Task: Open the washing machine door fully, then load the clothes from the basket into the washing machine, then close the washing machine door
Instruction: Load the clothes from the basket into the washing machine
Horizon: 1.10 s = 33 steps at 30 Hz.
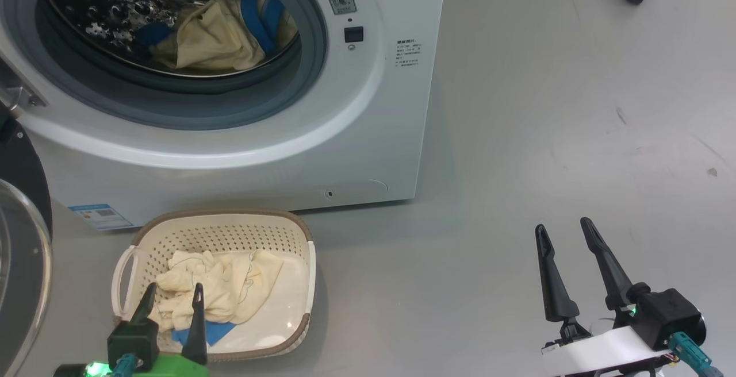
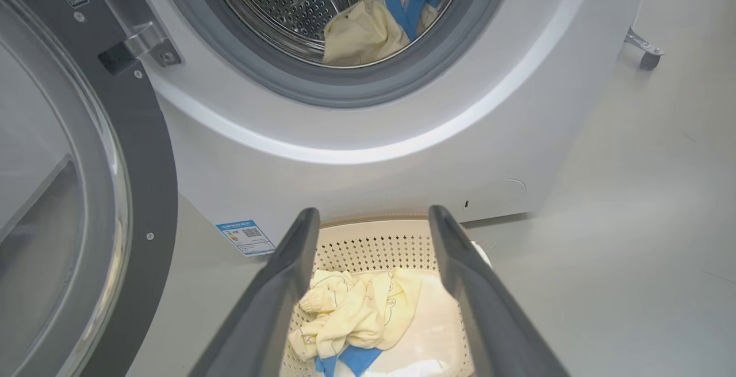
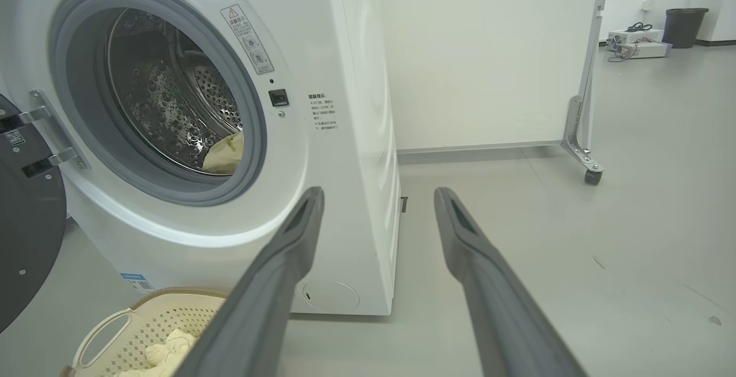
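Note:
The white washing machine (image 1: 356, 135) stands with its door (image 2: 144, 164) swung wide to the left. Inside the steel drum lies one piece of cream-and-blue clothes (image 1: 221, 35). On the floor in front sits the cream basket (image 1: 230, 224) with more cream and blue clothes (image 1: 218, 288) in it. My left gripper (image 1: 175, 292) hangs open just above the basket's near side, over the clothes, with nothing between its fingers. My right gripper (image 1: 563, 226) stands open and empty over bare floor, far to the right of the basket.
Grey floor (image 1: 575, 107) stretches to the right of the machine. A white panel on castor feet (image 3: 586, 164) stands behind it. A dark bin (image 3: 684, 26) and boxes sit far back right.

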### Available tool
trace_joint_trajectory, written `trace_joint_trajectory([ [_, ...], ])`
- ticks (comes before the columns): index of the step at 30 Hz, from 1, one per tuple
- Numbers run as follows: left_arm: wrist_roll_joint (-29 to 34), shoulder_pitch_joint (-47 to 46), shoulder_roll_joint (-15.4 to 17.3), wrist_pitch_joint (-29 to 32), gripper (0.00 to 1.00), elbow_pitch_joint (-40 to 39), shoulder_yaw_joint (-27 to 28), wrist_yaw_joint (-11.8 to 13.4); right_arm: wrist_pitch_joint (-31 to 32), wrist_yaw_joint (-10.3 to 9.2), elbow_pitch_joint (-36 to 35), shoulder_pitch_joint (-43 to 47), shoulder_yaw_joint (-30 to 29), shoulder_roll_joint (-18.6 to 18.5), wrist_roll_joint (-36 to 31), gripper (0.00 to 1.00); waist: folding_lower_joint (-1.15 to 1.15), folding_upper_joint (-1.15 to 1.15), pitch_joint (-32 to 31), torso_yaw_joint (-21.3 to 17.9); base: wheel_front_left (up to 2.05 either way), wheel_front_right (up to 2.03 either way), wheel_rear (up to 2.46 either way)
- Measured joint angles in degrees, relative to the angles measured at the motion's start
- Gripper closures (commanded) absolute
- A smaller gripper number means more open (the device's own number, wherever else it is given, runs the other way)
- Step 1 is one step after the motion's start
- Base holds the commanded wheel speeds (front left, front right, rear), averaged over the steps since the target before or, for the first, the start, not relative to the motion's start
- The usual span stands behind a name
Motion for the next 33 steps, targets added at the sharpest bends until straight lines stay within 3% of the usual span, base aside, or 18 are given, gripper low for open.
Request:
trace_joint_trajectory([
  [11,0.89,-8.55,0.93,7.68,0.00,13.22,-2.19,0.01,0.00,0.01,-2.16,-3.09,0.65,-0.02,-0.52,0.00,0.00,0.00,7.29,-0.11,0.00,0.00,0.00],
  [21,-0.16,-19.80,1.09,13.71,0.00,23.32,0.10,0.45,0.00,0.02,-3.04,-5.09,1.14,-0.04,-0.57,0.00,0.00,0.00,15.78,-2.17,0.00,0.00,0.00],
  [33,-1.41,-29.01,5.04,19.26,0.00,29.84,3.26,1.03,0.00,0.03,-3.99,-6.32,1.96,-0.03,0.21,0.00,0.01,0.00,24.57,-5.25,0.00,0.00,0.00],
])
